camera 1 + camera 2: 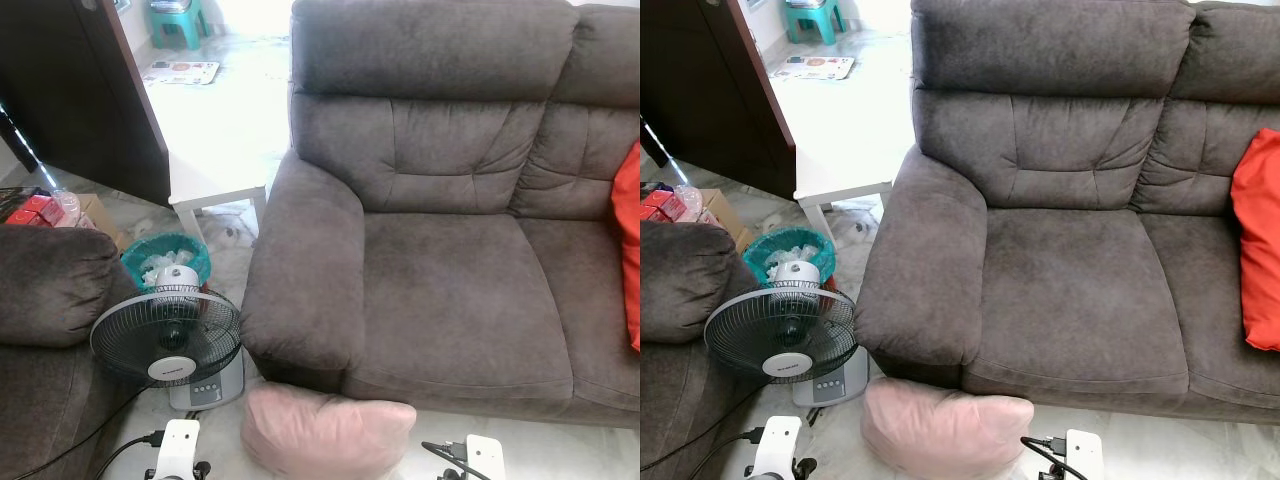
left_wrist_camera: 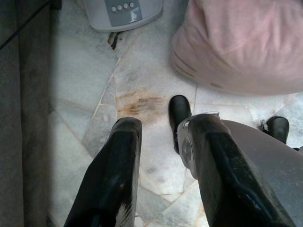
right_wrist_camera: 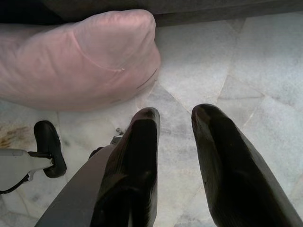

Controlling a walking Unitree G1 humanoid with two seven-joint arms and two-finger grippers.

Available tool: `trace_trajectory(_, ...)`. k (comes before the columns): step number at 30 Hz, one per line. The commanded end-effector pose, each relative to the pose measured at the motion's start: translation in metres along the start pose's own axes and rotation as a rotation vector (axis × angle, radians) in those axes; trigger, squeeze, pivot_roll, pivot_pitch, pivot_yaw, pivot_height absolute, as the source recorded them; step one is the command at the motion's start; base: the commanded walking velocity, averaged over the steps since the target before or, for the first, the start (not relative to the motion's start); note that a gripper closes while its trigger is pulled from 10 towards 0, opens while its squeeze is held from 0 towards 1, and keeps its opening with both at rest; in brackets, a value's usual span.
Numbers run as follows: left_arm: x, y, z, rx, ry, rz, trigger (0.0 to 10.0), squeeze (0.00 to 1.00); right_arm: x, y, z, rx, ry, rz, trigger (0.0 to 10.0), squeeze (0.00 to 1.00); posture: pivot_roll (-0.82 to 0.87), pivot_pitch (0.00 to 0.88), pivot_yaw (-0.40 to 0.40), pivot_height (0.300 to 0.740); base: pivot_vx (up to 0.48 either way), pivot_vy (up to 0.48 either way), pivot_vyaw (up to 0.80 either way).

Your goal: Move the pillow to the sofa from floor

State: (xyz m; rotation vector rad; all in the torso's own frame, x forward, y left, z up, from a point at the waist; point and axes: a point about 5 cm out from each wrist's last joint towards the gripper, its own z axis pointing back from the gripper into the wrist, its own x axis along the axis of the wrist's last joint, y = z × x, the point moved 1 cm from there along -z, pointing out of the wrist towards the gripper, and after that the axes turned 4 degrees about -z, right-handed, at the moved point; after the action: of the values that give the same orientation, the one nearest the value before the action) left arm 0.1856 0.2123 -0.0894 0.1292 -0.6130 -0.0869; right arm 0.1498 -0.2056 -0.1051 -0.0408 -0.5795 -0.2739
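A pink pillow (image 1: 325, 432) lies on the marble floor against the front of the dark grey sofa (image 1: 450, 290), below its left armrest. My two arms hang low on either side of it, their white wrists at the bottom edge of the head views. In the left wrist view the left gripper (image 2: 165, 124) is open above bare floor, with the pillow (image 2: 241, 42) a short way beyond its fingertips. The right gripper (image 3: 177, 113) is open too, empty, just short of the pillow's (image 3: 75, 56) corner.
A table fan (image 1: 167, 335) stands on the floor left of the pillow, its cord trailing toward me. Behind it are a teal bin (image 1: 165, 258) and a white table (image 1: 215, 170). A red cushion (image 1: 628, 240) leans at the sofa's right end. A dark armchair (image 1: 45, 290) is at left.
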Motion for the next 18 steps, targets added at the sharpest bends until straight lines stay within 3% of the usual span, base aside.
trace_trajectory(1,-0.0080,0.0024,0.0015,0.000,0.023,-0.009,10.0,0.00,-0.0040,-0.0006,0.0007,0.000,0.013,0.002,10.0,0.00,0.10,0.049,-0.007,0.740,0.000,0.000,0.00)
trace_trajectory(9,-0.0080,0.0024,0.0015,0.000,0.023,-0.009,10.0,0.00,-0.0040,-0.0006,0.0007,0.000,0.013,0.002,10.0,0.00,0.10,0.049,-0.007,0.740,0.000,0.000,0.00)
trace_trajectory(10,-0.0080,0.0023,0.0015,0.000,0.023,-0.009,10.0,0.00,-0.0044,0.0000,0.0008,0.006,0.014,0.004,10.0,0.00,0.00,0.000,0.000,0.740,0.000,0.000,0.00)
trace_trajectory(11,-0.0094,0.0022,0.0017,-0.002,0.027,-0.007,10.0,0.00,-0.0045,0.0014,0.0009,0.016,0.007,-0.002,10.0,0.00,0.10,0.040,0.001,0.740,0.000,0.000,0.00)
trace_trajectory(18,-0.0117,0.0014,0.0021,-0.004,0.033,-0.002,10.0,0.00,-0.0044,0.0025,0.0011,0.027,-0.001,-0.010,10.0,0.00,0.11,0.038,-0.002,0.740,0.000,0.000,0.00)
